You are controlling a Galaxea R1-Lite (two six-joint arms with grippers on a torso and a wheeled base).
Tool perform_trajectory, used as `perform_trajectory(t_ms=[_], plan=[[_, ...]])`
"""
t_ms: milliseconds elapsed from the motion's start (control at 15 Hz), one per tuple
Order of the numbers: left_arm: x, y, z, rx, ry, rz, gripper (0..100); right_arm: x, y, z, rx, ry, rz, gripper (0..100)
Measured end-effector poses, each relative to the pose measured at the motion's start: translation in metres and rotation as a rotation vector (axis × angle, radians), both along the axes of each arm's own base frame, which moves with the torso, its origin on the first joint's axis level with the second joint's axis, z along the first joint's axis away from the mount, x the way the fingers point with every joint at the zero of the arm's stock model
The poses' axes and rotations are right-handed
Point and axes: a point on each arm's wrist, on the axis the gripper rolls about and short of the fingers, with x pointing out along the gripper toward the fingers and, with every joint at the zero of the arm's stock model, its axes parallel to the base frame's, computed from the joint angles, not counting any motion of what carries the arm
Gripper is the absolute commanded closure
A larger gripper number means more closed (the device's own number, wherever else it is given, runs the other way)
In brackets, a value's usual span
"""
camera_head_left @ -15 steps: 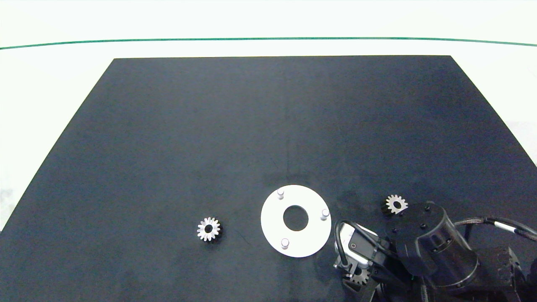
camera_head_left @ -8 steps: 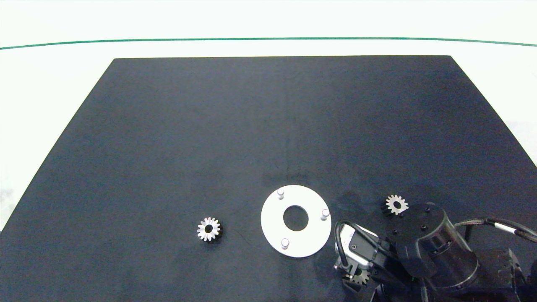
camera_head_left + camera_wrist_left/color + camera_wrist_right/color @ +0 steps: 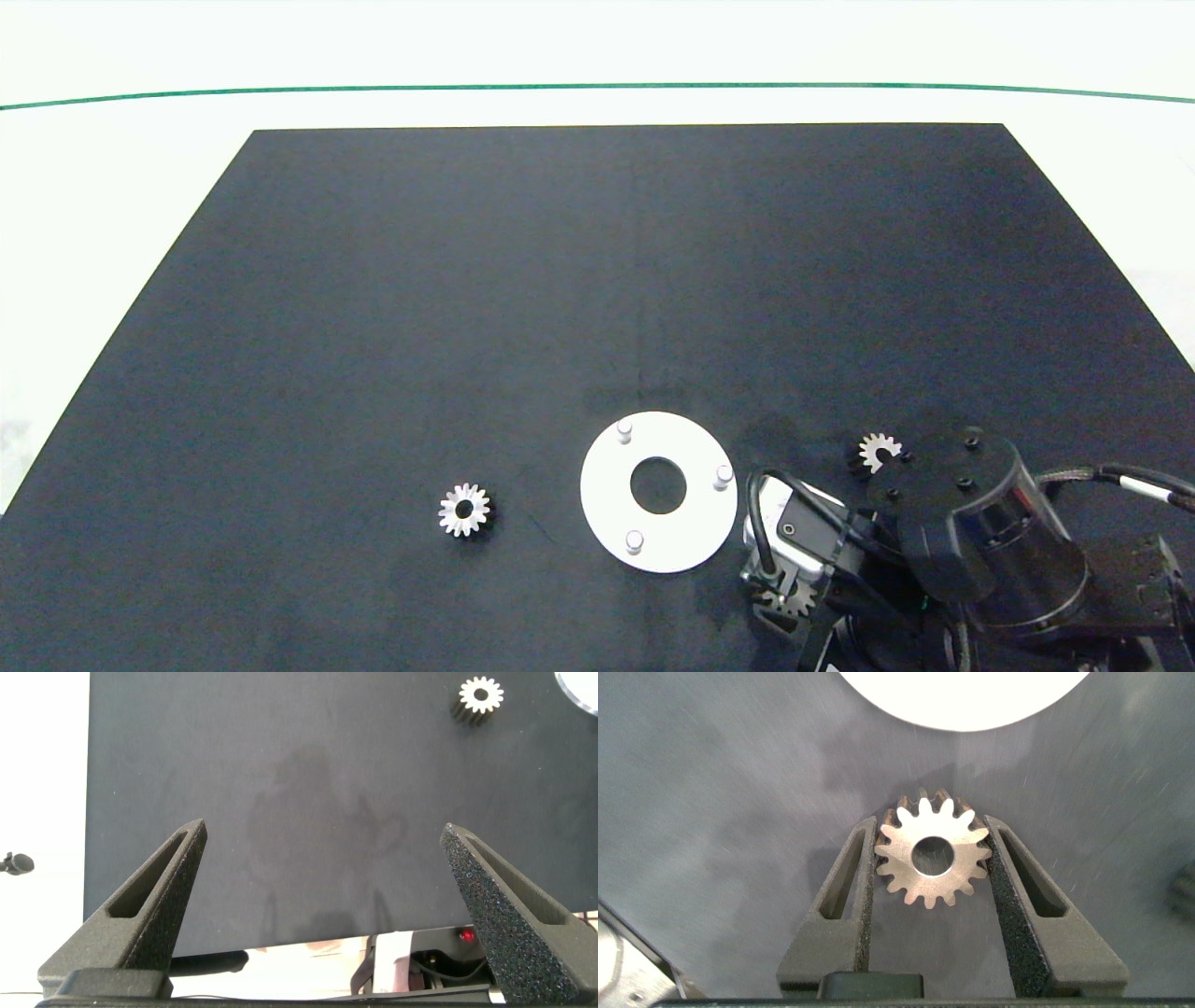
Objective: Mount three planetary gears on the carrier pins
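A small silvery metal spur gear [image 3: 931, 853] sits flat between the two grey fingers of the right pincer [image 3: 932, 859], clamped tooth-tip to pad! Just ahead of that pincer lies the flat white ring-shaped disc [image 3: 607, 485], its three short pale pins [image 3: 634, 540] standing bare. A second silvery gear [image 3: 876, 450] rests just behind the right arm; a third [image 3: 464, 510] lies beyond the disc's far side. The left pincer [image 3: 322, 873] gapes wide over the black tabletop [image 3: 280, 784], gripping nothing.
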Motion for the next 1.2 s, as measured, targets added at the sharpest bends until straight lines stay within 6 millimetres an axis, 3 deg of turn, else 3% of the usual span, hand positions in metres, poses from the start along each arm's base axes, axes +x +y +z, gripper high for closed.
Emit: perform_trajectory(t_ms=[467,1200], plan=[[-0.002,0.0,0.003,0.0,-0.013,0.004,0,0.005,0.03,0.031,0.084,-0.093,0.041,81],[-0.002,0.0,0.004,0.0,-0.014,0.001,0,0.01,0.072,0.037,0.03,-0.057,0.101,81]])
